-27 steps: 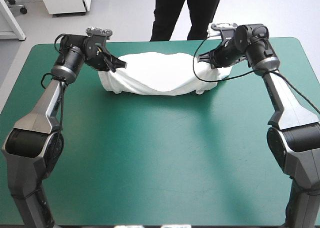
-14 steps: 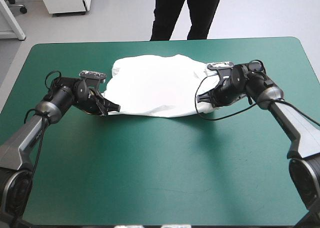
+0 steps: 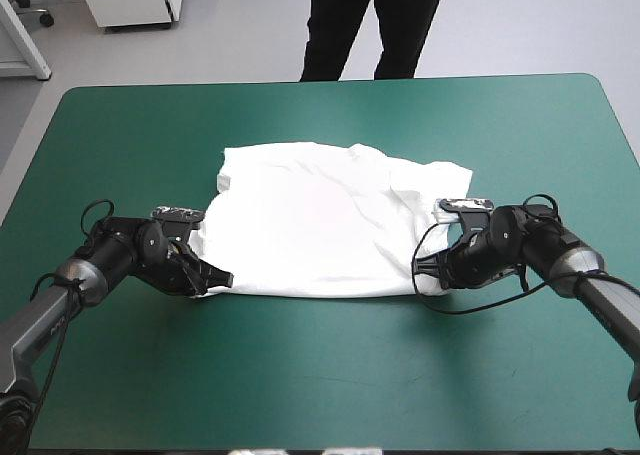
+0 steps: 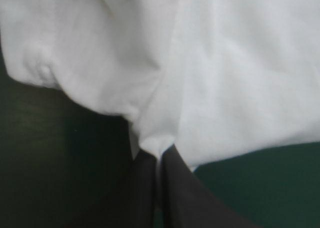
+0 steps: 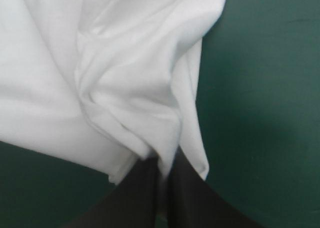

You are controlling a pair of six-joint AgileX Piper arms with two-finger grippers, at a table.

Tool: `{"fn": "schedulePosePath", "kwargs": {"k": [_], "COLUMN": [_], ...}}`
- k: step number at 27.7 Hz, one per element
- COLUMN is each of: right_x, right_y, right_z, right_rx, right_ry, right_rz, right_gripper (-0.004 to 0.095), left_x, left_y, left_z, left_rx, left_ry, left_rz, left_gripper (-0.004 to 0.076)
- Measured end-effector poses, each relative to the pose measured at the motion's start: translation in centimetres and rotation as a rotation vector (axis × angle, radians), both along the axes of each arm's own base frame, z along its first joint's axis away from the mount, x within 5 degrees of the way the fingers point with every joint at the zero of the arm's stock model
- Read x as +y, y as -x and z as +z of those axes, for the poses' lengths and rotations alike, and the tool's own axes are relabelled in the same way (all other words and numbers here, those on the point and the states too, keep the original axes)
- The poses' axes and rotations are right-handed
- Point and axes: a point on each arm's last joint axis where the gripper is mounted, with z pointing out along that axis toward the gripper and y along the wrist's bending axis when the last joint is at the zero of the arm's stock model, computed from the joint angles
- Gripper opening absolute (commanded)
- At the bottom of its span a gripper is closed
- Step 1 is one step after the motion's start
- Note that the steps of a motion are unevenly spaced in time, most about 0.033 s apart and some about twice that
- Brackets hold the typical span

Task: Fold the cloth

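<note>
The T-shirt [image 3: 310,225] lies spread nearly flat on the table [image 3: 320,375], about midway between the table's left and right edges, with the teal-green cover bare all around it. The T-shirt's side toward the table's near edge runs fairly straight. Toward the far edge the cloth swells in soft folds, with a small flap sticking out at the corner toward the table's far left and a ridge of creases on the part toward the right edge. The left gripper [image 3: 222,278] sits low over the table at the T-shirt's corner toward the near-left, its arm reaching in from the table's left edge. Its black fingers [image 4: 145,188] are pinched almost together, a tuck of white cloth caught between their tips. The right gripper [image 3: 422,280] is just as low at the T-shirt's corner toward the table's near-right. Its fingers [image 5: 190,193] are likewise clenched on a bunched fold, and creases fan out from there across the cloth. Whether the two held corners touch the cover or hang just above it, I cannot tell.
</note>
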Motion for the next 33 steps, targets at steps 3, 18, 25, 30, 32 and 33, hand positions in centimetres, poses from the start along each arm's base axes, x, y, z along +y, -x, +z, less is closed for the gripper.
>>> {"fn": "schedulePosePath", "kwargs": {"k": [3,18,25,30,32,33], "right_x": [0.0,-0.2,-1.1,-1.1,-1.2,-1.2], "right_y": [0.1,-0.1,0.1,0.1,0.2,0.2], "right_z": [0.0,7.3,11.9,12.6,12.5,12.5], "right_rx": [0.008,-0.101,-0.185,-0.193,-0.181,-0.178], "right_ry": [0.001,0.002,0.062,0.061,0.063,0.064], "right_rz": [0.006,0.017,-0.012,-0.024,-0.027,-0.026], "right_gripper": [0.0376,0.0523,0.0522,0.0523,0.0523,0.0517], "left_x": [-0.1,-0.3,0.7,1.9,3.8,4.5], "left_y": [0.0,-0.9,-0.8,-0.8,-1.5,-1.8], "left_z": [0.0,7.7,13.3,13.2,12.6,12.2], "left_rx": [0.001,-0.091,-0.268,-0.225,-0.189,-0.173], "left_ry": [0.006,0.012,-0.053,-0.082,-0.051,-0.038], "left_rz": [-0.015,-0.057,-0.016,0.075,0.162,0.186], "left_gripper": [0.0261,0.0619,0.0619,0.0619,0.0617,0.0617]}}
